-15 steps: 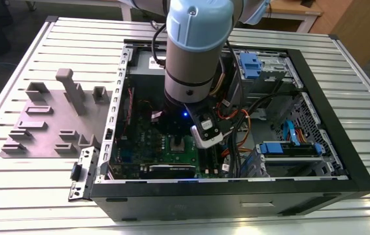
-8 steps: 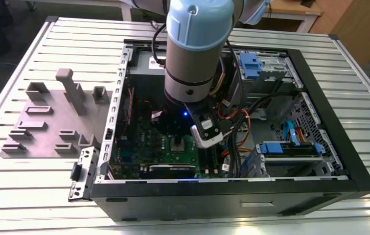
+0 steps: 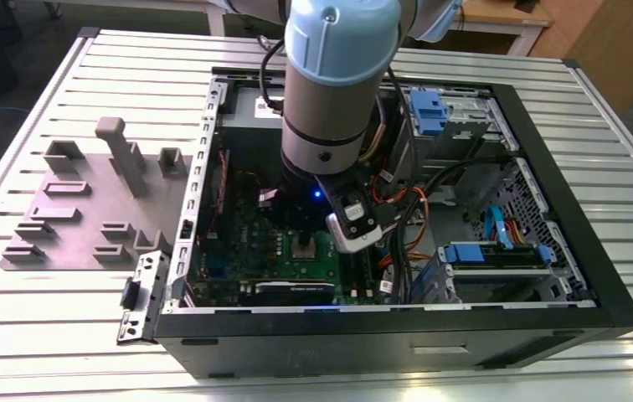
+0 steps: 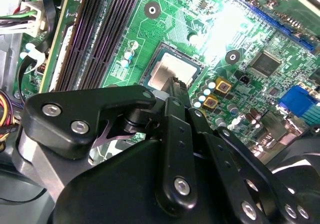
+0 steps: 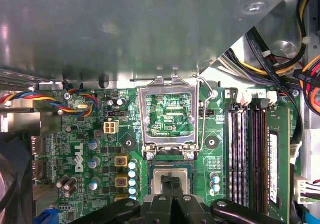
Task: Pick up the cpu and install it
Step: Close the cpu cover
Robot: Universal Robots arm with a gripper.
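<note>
A slatted metal surface (image 3: 607, 126) is carrying an open computer case (image 3: 406, 343), and a grey plastic fixture (image 3: 82, 218) is lying beside it toward the exterior view's left. The arm (image 3: 333, 84) is reaching down into the case. In both wrist views the cpu (image 4: 167, 70) (image 5: 161, 176) is lying flat in its socket on the green circuit board (image 5: 100, 149), beside the opened bracket frame (image 5: 168, 145). The gripper (image 4: 176, 81) (image 5: 172, 180) is poised over the chip's middle with its fingers drawn together.

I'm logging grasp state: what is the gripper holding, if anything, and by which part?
Nothing looks held: the cpu lies in its socket, and the shut gripper sits over the middle of its top face, not its edges.
</note>
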